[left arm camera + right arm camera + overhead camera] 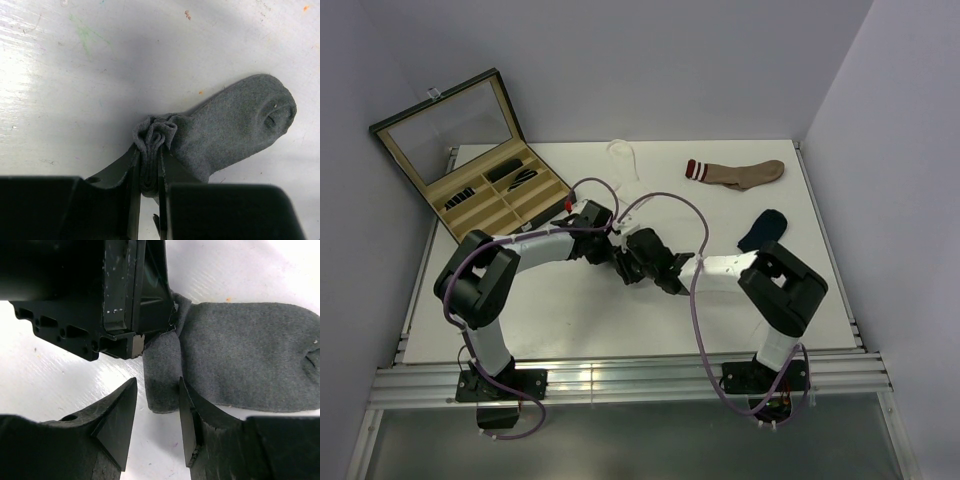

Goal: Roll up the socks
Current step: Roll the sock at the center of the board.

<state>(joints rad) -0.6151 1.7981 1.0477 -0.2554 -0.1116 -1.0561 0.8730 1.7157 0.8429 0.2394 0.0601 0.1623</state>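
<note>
On the scuffed white table [570,320], hemmed by pale walls [670,60], the grey sock [235,125] lay at centre, its bunched end clamped in the left tool [150,152], the right tool [157,387] parted astride its fold, a navy sock [763,230] toward 3 o'clock.

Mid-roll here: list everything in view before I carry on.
grey sock: one, dark grey, table centre, bunched end between the grippers
navy sock: one, navy, right of table
tan sock: one, tan with red-and-white cuff, far right
white sock: one, white, far centre
display case: one, black with beige compartments, lid open, far left
dark items: several, black, inside case, unidentifiable
table: one, white
left gripper: black, shut on the grey sock's bunched end
right gripper: black, open, astride the sock's edge
</note>
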